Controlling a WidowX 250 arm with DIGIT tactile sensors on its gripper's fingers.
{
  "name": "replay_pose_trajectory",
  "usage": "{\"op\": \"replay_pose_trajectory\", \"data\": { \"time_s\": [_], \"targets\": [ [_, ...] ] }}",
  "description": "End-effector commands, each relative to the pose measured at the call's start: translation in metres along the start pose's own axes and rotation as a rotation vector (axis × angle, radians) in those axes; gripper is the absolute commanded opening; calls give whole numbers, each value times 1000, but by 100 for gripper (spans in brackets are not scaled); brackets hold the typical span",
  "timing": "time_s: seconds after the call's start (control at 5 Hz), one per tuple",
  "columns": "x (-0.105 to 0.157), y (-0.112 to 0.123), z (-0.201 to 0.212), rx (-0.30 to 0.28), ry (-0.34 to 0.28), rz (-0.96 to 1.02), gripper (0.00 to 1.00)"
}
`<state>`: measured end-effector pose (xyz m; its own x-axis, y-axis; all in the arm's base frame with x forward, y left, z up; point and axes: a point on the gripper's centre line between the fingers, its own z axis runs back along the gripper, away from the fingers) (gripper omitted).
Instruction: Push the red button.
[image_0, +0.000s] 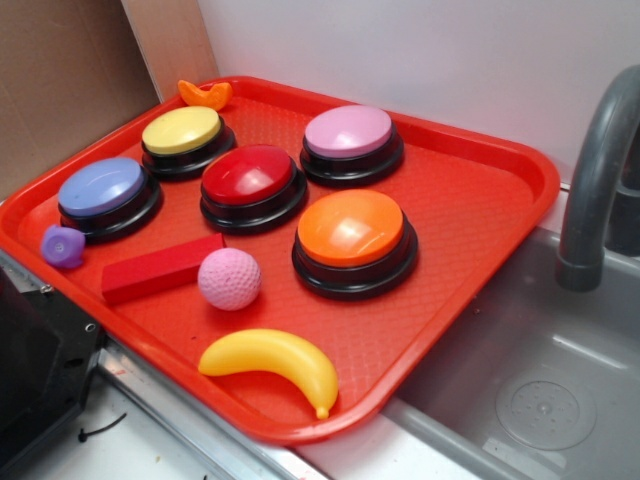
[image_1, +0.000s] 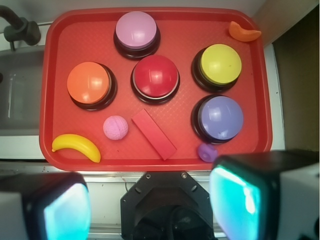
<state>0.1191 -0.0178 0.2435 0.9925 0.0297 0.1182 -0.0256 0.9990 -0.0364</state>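
1. My tool (image_1: 150, 200) shows only in the wrist view, its two fingers (image_1: 250, 197) blurred at the lower edge, spread wide apart, holding nothing; the exterior view misses it entirely.
2. The red button (image_0: 252, 184) (image_1: 155, 78) sits mid-tray, well clear of the red tray (image_0: 470, 220) (image_1: 55, 60) rim.
3. Around the red button: pink button (image_1: 136, 32), orange button (image_1: 90, 84), yellow button (image_1: 219, 65), purple button (image_1: 220, 118), all close but apart.
4. The red block (image_1: 153, 134) lies just beside the red button, nearest my tool.
5. The exterior view cuts off the faucet (image_0: 598, 180).
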Motion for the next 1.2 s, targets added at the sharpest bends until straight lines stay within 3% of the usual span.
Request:
{"op": "replay_pose_trajectory", "data": {
  "time_s": [0.0,0.2,0.4,0.6,0.8,1.0],
  "targets": [
    [0,0,0,0,0,0,100],
    [24,13,-30,-3,30,-57,100],
    [56,23,-59,-25,-53,-119,100],
    [80,34,-89,-8,-78,-168,100],
    [100,40,-116,-49,-72,-149,100],
    [124,36,-141,5,-23,-134,100]
  ]
}}
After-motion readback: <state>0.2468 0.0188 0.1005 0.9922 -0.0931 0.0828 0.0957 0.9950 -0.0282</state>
